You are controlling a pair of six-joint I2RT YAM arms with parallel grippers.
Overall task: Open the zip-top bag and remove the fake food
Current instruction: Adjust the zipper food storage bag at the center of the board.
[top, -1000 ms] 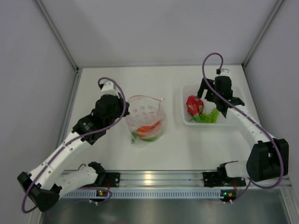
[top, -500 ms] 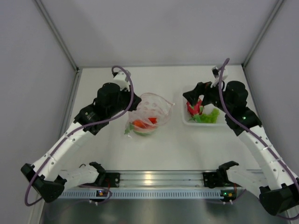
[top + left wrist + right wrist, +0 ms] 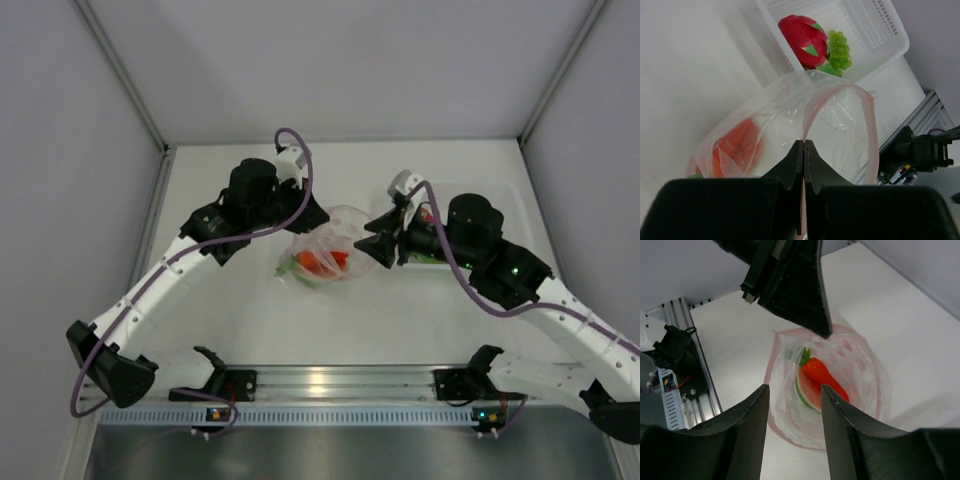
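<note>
Right jaws, parted, got swung over the zip-top bag [image 3: 835, 120]. Rim's pinched by left jaws, so the mouth's held open.

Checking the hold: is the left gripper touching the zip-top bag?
Touching. The left wrist view shows the left gripper shut on the zip-top bag at its pink rim.

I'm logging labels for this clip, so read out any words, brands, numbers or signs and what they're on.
No readable text: the zip-top bag and the white basket carry none.
Tiny marks on the circuit board by the rail: too small to read.
</note>
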